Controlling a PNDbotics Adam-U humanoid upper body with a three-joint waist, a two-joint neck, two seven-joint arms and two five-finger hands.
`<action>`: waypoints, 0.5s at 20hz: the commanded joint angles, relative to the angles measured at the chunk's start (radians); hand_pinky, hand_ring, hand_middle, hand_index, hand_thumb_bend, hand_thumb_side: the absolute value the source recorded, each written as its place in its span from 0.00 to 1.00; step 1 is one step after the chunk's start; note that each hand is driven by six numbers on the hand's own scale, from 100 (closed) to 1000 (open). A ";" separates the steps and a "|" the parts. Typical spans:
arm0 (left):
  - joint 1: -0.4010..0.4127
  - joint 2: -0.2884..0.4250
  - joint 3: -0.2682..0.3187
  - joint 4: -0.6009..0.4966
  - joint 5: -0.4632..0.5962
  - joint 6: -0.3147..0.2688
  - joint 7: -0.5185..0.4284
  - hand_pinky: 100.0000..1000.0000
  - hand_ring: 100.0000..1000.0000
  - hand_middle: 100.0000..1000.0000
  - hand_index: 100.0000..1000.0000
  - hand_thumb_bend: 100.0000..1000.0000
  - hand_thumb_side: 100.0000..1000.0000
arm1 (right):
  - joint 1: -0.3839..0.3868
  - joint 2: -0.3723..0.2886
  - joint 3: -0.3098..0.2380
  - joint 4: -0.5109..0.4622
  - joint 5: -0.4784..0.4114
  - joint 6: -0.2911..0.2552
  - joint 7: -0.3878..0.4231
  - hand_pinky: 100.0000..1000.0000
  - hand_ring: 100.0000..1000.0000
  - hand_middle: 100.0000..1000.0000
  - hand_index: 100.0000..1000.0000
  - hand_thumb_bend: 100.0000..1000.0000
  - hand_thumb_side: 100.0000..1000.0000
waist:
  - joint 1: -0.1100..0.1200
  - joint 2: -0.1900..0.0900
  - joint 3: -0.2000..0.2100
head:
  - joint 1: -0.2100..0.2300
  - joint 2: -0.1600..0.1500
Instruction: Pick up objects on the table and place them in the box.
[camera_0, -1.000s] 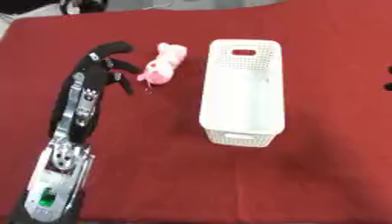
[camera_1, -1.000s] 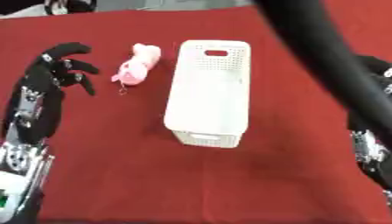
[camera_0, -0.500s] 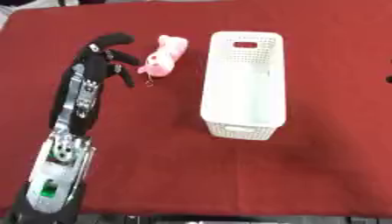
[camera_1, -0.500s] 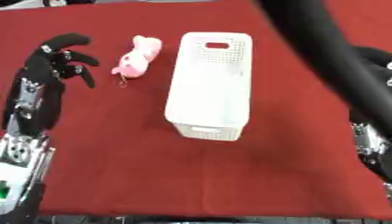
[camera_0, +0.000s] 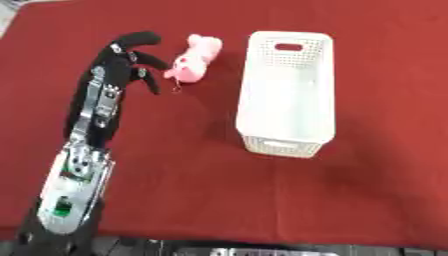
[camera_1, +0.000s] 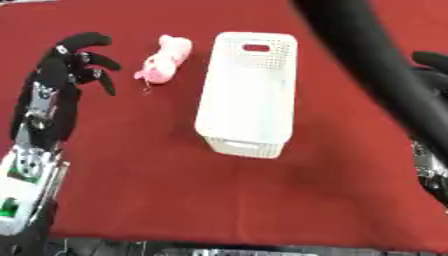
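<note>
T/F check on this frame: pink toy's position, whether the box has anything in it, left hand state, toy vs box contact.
1. The pink plush toy lies on the red table, left of the white box. True.
2. The white box already holds the toy. False: the box looks empty and the toy is outside it.
3. The left hand is clamped round the toy. False: its fingers are spread beside the toy, not closed on it.
4. The toy leans against the box wall. False: red cloth shows between them.
5. The box has a handle slot at its far end. True.
</note>
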 joint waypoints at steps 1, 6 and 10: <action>-0.013 0.033 0.004 -0.006 -0.020 0.041 0.032 0.23 0.56 0.69 0.79 0.08 0.92 | -0.001 0.002 -0.002 -0.014 0.003 0.001 0.006 0.62 0.77 0.83 0.79 0.08 0.70 | -0.003 -0.009 -0.004 | 0.013 -0.003; -0.090 0.138 -0.021 0.040 -0.098 0.146 0.098 0.22 0.57 0.69 0.78 0.15 0.80 | 0.008 0.009 0.004 -0.014 0.002 0.009 0.017 0.62 0.77 0.83 0.79 0.08 0.70 | 0.002 -0.011 -0.013 | 0.025 -0.011; -0.230 0.221 -0.062 0.135 -0.193 0.229 0.110 0.21 0.57 0.69 0.78 0.23 0.74 | 0.008 0.008 0.010 -0.014 -0.004 0.010 0.025 0.62 0.77 0.83 0.79 0.08 0.70 | 0.007 -0.019 -0.023 | 0.020 -0.025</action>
